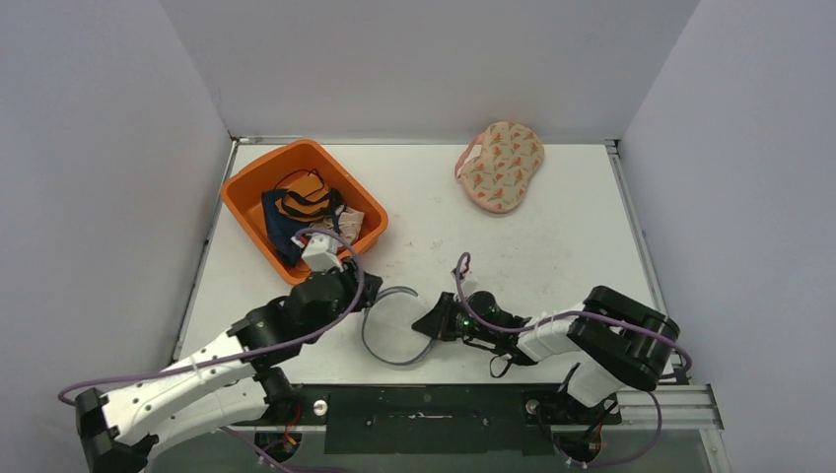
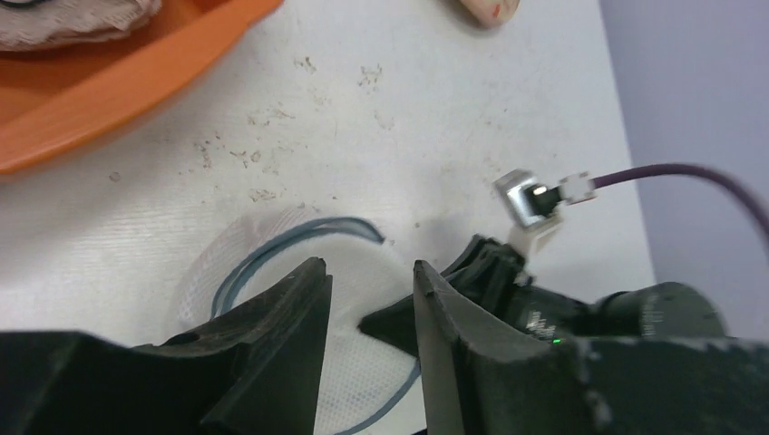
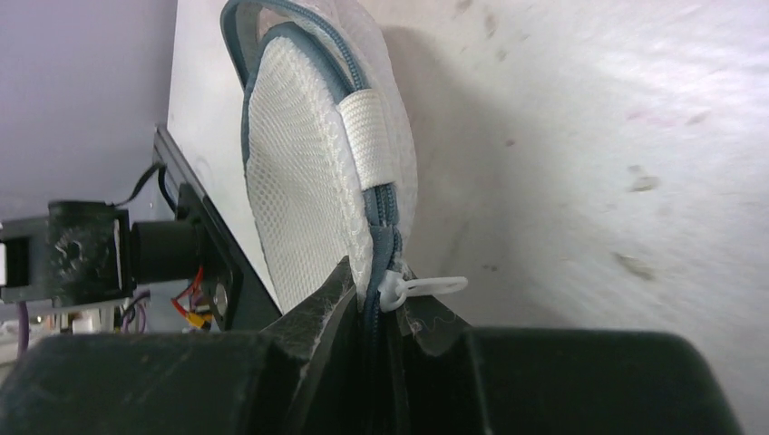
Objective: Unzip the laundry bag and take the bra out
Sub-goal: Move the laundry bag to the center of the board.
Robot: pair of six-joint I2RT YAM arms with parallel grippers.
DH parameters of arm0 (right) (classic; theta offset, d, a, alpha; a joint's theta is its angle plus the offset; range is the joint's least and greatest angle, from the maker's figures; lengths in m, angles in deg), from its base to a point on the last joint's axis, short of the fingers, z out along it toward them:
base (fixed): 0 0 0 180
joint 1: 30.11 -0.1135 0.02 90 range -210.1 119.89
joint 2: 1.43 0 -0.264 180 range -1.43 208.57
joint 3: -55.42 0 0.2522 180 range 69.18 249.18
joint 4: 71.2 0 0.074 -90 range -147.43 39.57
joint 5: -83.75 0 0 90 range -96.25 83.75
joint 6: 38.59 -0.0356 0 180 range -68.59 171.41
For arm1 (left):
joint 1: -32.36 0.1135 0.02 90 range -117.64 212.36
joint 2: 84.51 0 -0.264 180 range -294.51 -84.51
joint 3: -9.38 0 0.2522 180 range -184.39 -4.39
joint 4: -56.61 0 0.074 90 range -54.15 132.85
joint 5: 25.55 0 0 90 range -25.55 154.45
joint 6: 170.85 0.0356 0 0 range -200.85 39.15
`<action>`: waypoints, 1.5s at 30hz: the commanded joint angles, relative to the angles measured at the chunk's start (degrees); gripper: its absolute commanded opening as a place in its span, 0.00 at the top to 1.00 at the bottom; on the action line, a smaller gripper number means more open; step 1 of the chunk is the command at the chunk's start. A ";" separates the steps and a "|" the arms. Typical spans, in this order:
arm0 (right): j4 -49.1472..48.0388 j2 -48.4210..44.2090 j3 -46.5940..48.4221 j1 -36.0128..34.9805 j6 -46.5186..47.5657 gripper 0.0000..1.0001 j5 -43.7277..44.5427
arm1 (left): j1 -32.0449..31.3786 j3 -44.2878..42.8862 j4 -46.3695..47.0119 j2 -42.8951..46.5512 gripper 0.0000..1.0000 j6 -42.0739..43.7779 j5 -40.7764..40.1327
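Two grippers meet at the laundry bag (image 1: 394, 325), a flat white mesh round with a grey zipper (image 3: 385, 236) that lies on the table (image 1: 552, 256) low in the centre of the overhead view. The right gripper (image 3: 376, 281) comes in from the lower right with its fingers pressed together on the bag's rim. They pinch the mesh on either side of the zipper, just beside a small white plastic tie (image 3: 426, 288). The left gripper (image 2: 367, 267) sits over the bag's left edge with its jaws partly apart and nothing between them — mesh shows through the gap. It does not touch the bag. An orange bin (image 1: 251, 192) of clothes stands at the upper left.
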 commanded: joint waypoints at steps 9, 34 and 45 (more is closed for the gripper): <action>-11.61 25.19 21.87 -9.84 -9.30 0.95 2.01 | -0.10 -14.07 -25.00 14.37 0.58 0.37 -10.88; 3.20 41.50 47.33 -23.57 -13.64 0.90 18.74 | -0.08 -13.22 -31.23 23.73 0.54 -3.30 -16.42; 3.38 34.30 38.81 -24.27 -11.03 0.16 20.15 | -0.10 -11.92 -31.56 24.87 0.50 -3.70 -17.46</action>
